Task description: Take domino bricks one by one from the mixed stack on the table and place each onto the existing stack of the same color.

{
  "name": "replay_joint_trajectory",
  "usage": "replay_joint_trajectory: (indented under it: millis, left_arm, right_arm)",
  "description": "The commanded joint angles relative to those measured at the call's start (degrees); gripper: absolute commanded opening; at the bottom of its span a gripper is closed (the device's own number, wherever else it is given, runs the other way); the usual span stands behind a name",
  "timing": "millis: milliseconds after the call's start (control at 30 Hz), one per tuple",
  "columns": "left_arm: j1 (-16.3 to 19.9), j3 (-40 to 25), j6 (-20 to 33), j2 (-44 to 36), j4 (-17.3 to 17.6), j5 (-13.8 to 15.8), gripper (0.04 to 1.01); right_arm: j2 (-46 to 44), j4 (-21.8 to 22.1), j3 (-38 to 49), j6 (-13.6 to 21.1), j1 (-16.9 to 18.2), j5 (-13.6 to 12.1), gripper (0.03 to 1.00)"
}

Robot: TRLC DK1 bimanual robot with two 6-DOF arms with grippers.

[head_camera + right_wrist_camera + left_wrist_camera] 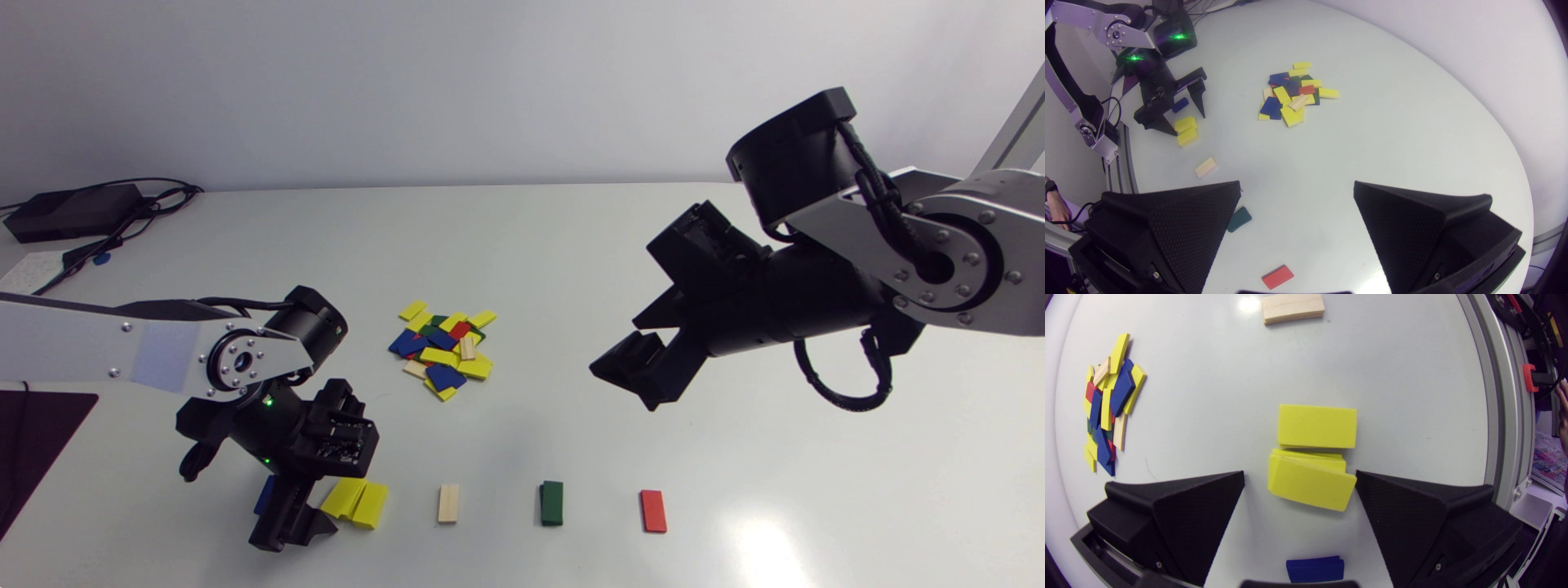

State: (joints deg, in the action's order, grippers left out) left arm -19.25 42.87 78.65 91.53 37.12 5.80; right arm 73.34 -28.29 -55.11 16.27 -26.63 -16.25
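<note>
The mixed pile (441,351) of yellow, blue, red, green and wooden bricks lies mid-table, and shows too as the pile (1108,404) and the pile (1292,94). Along the front edge lie a blue brick (264,494), yellow bricks (355,500), a wooden brick (448,502), a green brick (552,502) and a red brick (653,510). My left gripper (294,531) is low over the table and open. A skewed yellow stack (1310,484) lies between its fingers, with a second yellow brick (1316,426) just ahead. My right gripper (645,371) hangs open and empty above the table.
A power adapter with cables (73,212) lies at the back left corner. A dark mat (41,441) sits at the left edge. The table's front rail (1506,416) runs close beside the left gripper.
</note>
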Motion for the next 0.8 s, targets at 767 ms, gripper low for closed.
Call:
replay_joint_trajectory:
  millis: [767]
  left_arm:
    - [-1.4,2.0,1.8,1.4,1.5,0.2,0.648]
  right_arm:
    - [0.9,0.7,0.3,-0.5,0.1,0.3,0.970]
